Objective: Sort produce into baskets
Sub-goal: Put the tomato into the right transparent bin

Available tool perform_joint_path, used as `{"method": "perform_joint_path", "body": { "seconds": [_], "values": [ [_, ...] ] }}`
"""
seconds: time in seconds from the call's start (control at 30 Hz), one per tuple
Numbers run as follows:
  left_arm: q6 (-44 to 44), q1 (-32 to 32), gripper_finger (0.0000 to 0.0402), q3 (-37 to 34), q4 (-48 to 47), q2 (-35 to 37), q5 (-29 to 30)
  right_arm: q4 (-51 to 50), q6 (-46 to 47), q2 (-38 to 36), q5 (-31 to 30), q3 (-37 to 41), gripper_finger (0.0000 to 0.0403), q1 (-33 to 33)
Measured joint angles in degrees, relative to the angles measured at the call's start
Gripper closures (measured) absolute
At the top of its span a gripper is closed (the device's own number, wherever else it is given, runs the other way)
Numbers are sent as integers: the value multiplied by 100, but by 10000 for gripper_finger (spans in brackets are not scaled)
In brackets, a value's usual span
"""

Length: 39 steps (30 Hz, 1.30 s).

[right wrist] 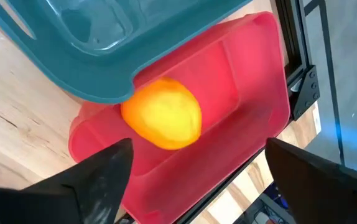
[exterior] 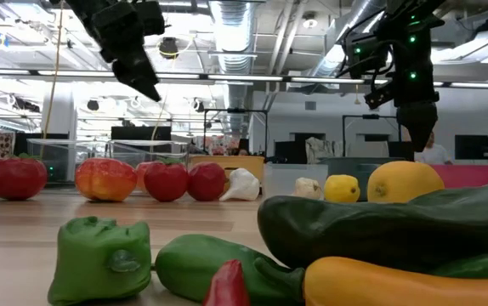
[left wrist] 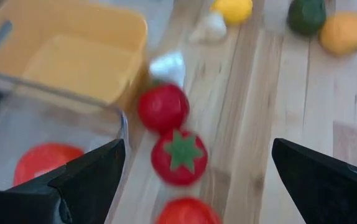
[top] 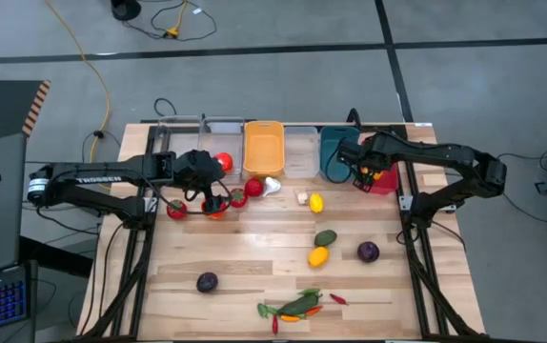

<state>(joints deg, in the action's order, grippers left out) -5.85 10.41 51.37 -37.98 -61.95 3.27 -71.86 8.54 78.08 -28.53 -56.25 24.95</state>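
My left gripper point(top: 212, 189) point(left wrist: 197, 149) is open and empty, above a row of red tomatoes point(left wrist: 178, 155) by the near end of a clear basket point(left wrist: 54, 124). One red tomato point(left wrist: 45, 163) lies in that basket. My right gripper point(top: 364, 177) point(right wrist: 198, 146) is open and empty above the red basket point(right wrist: 253, 81), where a yellow-orange citrus point(right wrist: 163, 115) lies on the floor. The teal basket point(right wrist: 97, 43) stands beside it. The orange-yellow basket point(top: 263, 148) stands mid-row.
White garlic point(top: 272, 185) point(top: 302, 198), a lemon point(top: 316, 202), a green piece point(top: 325, 237), an orange fruit point(top: 318, 255) and two purple balls point(top: 368, 252) point(top: 207, 282) lie on the wooden table. Green pieces and chilies point(top: 297, 305) lie near the front edge.
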Motion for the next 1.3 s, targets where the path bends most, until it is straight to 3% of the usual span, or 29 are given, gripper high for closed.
{"method": "perform_joint_path", "body": {
  "seconds": [0.3, 0.43, 0.73, 0.93, 1.3],
  "values": [
    [-435, -149, 7, 305, -1679, 2, 17, -6, 1, 0, 0, 0, 14, -15],
    [-580, -390, 7, 19, -1719, -4, 122, -8, 1, 0, 0, 0, 12, -44],
    [-531, -1033, 7, -676, -1150, -4, 923, -28, 4, -24, 0, -174, 11, -473],
    [-678, -1273, 7, -1036, -887, -4, 1208, 48, 44, -24, 0, -481, 11, -857],
    [-490, -1314, 7, -1789, 469, -4, 1407, 443, 365, -24, 2, -914, 11, -1665]
  ]
}}
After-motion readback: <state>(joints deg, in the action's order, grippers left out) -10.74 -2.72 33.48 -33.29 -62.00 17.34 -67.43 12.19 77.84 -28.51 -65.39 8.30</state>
